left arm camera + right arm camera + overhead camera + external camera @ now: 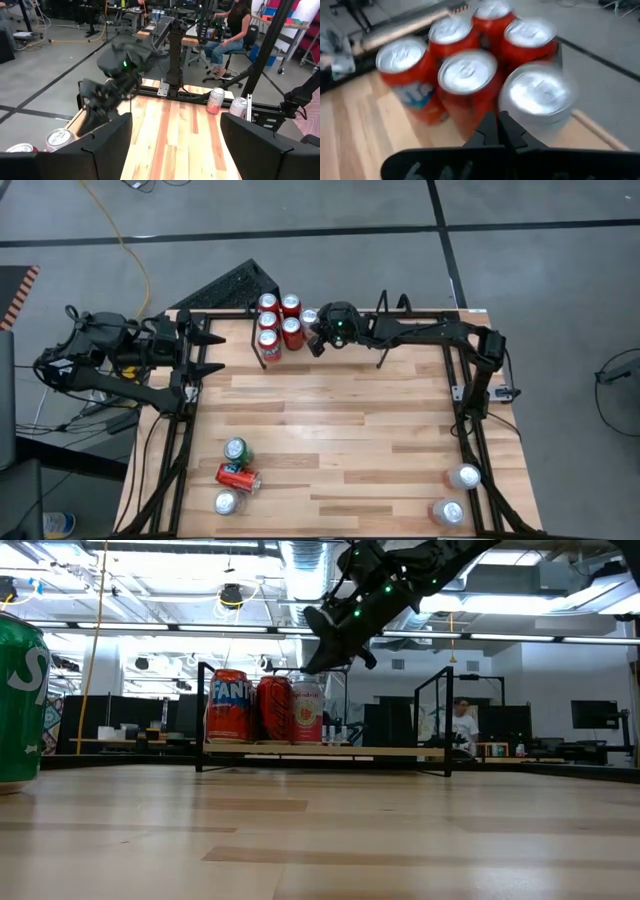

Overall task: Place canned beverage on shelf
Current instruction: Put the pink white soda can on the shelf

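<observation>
The shelf [262,360] [380,751], a low rack of black rods, stands at the table's far edge. Several cans stand upright on its left end: red ones [268,320] [467,80], an orange Fanta can [229,705] and a silver-topped can [309,315] [540,97]. My right gripper [318,340] [315,662] [499,125] is shut, slanting down just over the tops of a red can and the silver-topped can. My left gripper [207,354] [175,145] waits open and level at the table's left edge, holding nothing. My right gripper's shut fingertips [492,127] hang over the gap between a red can and the silver-topped can, slanting down from the table's right. I cannot tell whether they touch either can. Nothing is held between them.
At the near left are a green can [236,450] [20,705], a red can lying on its side [238,478] and a silver can [226,503]. Two more cans [464,476] [447,512] stand at the near right. The shelf's right part [400,751] is bare. A person sits beyond the table [235,30].
</observation>
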`<state>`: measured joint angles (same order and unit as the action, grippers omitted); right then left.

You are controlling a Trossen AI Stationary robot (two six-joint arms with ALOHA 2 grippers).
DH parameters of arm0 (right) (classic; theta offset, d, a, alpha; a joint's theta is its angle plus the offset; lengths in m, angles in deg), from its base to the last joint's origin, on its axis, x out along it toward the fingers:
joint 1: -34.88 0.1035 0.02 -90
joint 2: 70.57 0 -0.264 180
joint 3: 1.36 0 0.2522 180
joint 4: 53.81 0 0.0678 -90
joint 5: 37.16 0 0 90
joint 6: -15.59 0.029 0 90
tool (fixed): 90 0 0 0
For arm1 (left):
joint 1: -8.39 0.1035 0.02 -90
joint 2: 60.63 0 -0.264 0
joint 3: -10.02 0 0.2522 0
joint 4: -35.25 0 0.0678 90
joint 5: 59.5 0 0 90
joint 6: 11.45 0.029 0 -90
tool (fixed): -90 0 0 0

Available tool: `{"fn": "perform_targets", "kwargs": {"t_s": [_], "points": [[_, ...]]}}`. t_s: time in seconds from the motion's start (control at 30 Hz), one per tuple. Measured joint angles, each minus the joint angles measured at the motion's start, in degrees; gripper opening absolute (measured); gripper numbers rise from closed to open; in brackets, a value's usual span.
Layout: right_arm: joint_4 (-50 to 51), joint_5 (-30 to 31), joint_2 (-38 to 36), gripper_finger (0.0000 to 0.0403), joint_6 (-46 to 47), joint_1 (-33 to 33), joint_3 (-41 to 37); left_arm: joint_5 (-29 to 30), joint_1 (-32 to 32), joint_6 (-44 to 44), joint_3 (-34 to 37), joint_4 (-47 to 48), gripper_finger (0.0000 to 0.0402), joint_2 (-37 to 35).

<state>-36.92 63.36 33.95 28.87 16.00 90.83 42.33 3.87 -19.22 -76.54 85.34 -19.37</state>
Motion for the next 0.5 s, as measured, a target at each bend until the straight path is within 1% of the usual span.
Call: {"fn": "perform_targets", "kwargs": {"t_s": [0.07,0.17,0.23,0.3,0.37,0.5], "points": [[0.84,-0.19,0.35,0.0,0.3,0.04,-0.19,0.0,0.0,0.0,0.0,-0.06,0.029,0.02],[-1.11,-0.45,2.6,0.0,0.64,0.4,1.11,0.0,0.0,0.0,0.0,-0.28,0.029,0.02],[1.44,-0.45,3.25,0.0,0.2,0.38,1.35,0.0,0.0,-0.01,0.0,-0.27,0.029,0.02],[-0.18,0.43,4.89,0.0,-0.64,0.93,3.11,0.0,0.0,-0.04,0.0,-0.27,0.029,0.0],[3.19,0.48,4.93,0.0,-0.74,0.92,3.68,0.0,0.0,-0.04,0.0,-0.26,0.029,0.0],[3.45,0.67,5.76,0.0,-1.1,0.26,5.05,0.0,0.0,-0.02,0.0,-0.23,0.029,0.0]]}}
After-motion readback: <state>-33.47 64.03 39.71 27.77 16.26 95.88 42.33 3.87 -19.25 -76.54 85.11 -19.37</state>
